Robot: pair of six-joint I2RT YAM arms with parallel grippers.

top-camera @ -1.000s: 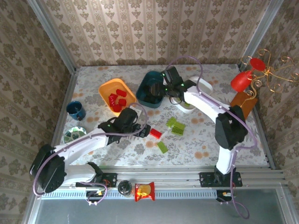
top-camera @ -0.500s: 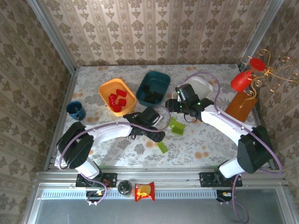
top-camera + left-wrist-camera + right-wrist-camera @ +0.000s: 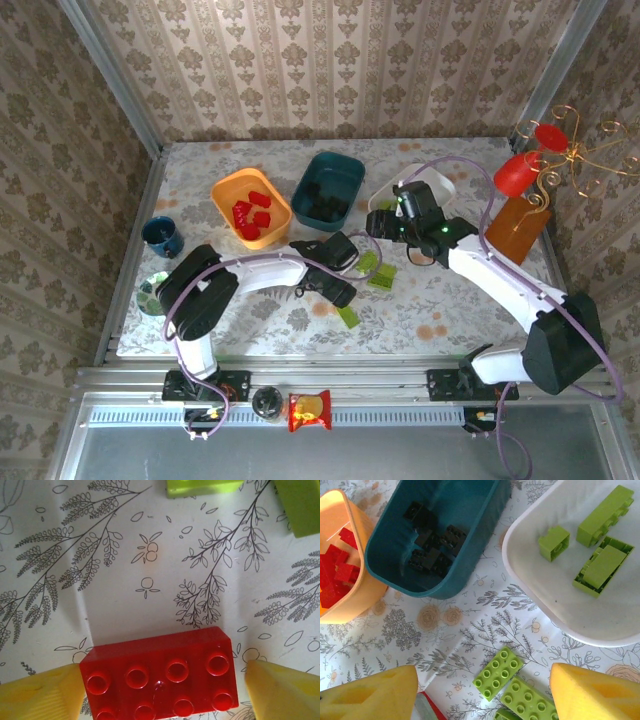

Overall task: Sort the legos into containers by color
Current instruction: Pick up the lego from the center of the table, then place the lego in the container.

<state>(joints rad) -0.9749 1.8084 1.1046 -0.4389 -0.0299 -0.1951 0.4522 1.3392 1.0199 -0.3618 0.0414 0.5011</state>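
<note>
From high above the near edge, looking down; left wrist tight on the table (image 3: 150, 545) — right wrist higher, sharing teal bin (image 3: 470, 505) with top view.

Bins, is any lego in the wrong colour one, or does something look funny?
Nothing stands out. From what shows, the orange bin holds only red legos, the teal bin only black legos, and the white bin only green legos.

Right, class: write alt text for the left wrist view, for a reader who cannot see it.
A red lego, studs up, lies on the leaf-patterned table between the left tool's open yellow fingertips. Two lime green legos poke in at the top edge.
</note>
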